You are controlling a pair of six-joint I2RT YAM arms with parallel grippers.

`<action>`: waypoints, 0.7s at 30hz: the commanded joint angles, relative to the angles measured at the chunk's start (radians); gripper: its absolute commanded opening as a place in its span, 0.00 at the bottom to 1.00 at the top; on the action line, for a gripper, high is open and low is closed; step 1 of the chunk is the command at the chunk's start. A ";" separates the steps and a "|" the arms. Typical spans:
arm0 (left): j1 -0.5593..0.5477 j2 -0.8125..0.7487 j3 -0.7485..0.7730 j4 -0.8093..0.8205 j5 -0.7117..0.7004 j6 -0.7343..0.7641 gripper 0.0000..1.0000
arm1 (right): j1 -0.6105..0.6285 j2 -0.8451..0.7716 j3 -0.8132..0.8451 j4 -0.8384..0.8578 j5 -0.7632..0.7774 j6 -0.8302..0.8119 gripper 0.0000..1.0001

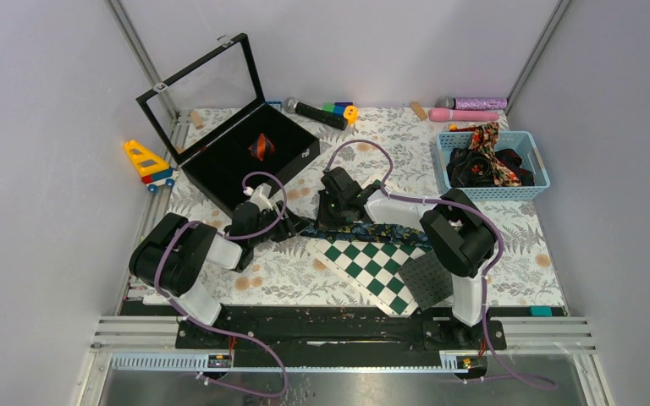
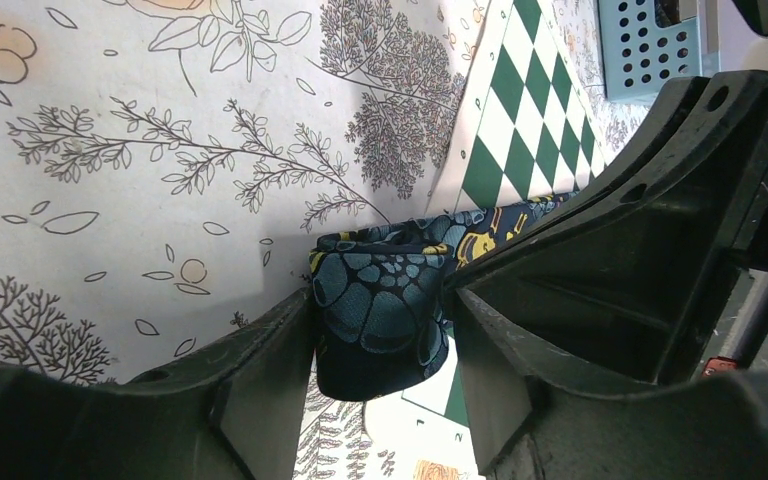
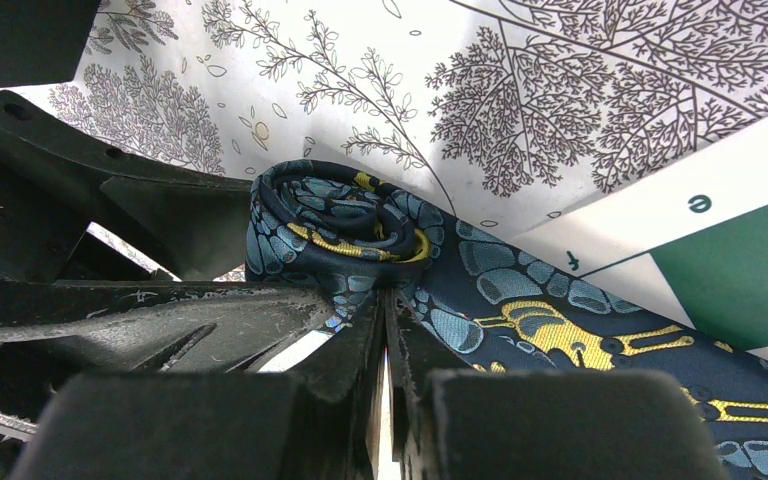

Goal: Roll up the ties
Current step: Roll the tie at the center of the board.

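A dark navy-teal tie [image 1: 389, 233] with blue and yellow print lies across the chequered board [image 1: 372, 266], its left end wound into a small roll [image 3: 340, 215]. The left gripper [image 2: 382, 325] stands around that roll [image 2: 375, 300], a finger against each side. One left finger [image 3: 170, 205] touches the roll in the right wrist view. The right gripper [image 3: 385, 300] is shut, its tips pinching the tie fabric just behind the roll. From above, both grippers [image 1: 292, 227] [image 1: 330, 222] meet at the tie's left end. A rolled red-and-black striped tie [image 1: 261, 145] sits in the black box [image 1: 220, 173].
A blue basket [image 1: 508, 193] at the back right holds several loose ties. Microphones [image 1: 313, 112] [image 1: 465, 114] and blocks lie along the back edge, and a toy truck [image 1: 148, 163] sits left of the box. A grey pad [image 1: 427, 279] lies by the right arm's base.
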 commanded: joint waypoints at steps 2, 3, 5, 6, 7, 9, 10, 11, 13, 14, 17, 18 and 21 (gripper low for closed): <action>0.003 0.015 0.006 -0.011 -0.008 0.012 0.58 | -0.010 0.007 0.032 -0.009 0.003 -0.015 0.07; 0.003 0.011 0.007 -0.019 -0.016 0.012 0.60 | -0.009 0.007 0.032 -0.009 0.003 -0.015 0.07; 0.003 0.002 0.004 -0.034 -0.033 0.013 0.61 | -0.010 0.006 0.034 -0.009 0.004 -0.015 0.07; 0.003 -0.006 0.002 -0.048 -0.047 0.014 0.62 | -0.010 0.006 0.033 -0.010 0.003 -0.015 0.07; 0.003 -0.014 0.000 -0.063 -0.062 0.017 0.62 | -0.011 0.005 0.032 -0.010 0.004 -0.015 0.07; 0.003 -0.031 -0.005 -0.091 -0.093 0.020 0.62 | -0.011 0.005 0.031 -0.009 0.001 -0.016 0.08; 0.003 -0.040 -0.006 -0.107 -0.109 0.023 0.62 | -0.011 0.005 0.031 -0.009 0.001 -0.015 0.08; 0.003 -0.053 -0.008 -0.123 -0.127 0.025 0.62 | -0.011 0.006 0.031 -0.010 0.001 -0.015 0.08; 0.003 -0.077 -0.014 -0.152 -0.165 0.025 0.62 | -0.011 0.003 0.031 -0.010 0.002 -0.013 0.08; 0.003 -0.090 -0.017 -0.163 -0.184 0.027 0.61 | -0.011 0.004 0.031 -0.009 0.002 -0.013 0.07; 0.003 -0.109 -0.016 -0.183 -0.195 0.039 0.62 | -0.013 0.003 0.032 -0.010 0.001 -0.015 0.08; 0.003 -0.107 -0.011 -0.185 -0.190 0.041 0.62 | -0.013 0.004 0.032 -0.010 -0.001 -0.015 0.07; 0.003 -0.075 0.000 -0.150 -0.151 0.041 0.62 | -0.013 0.005 0.032 -0.009 -0.002 -0.015 0.08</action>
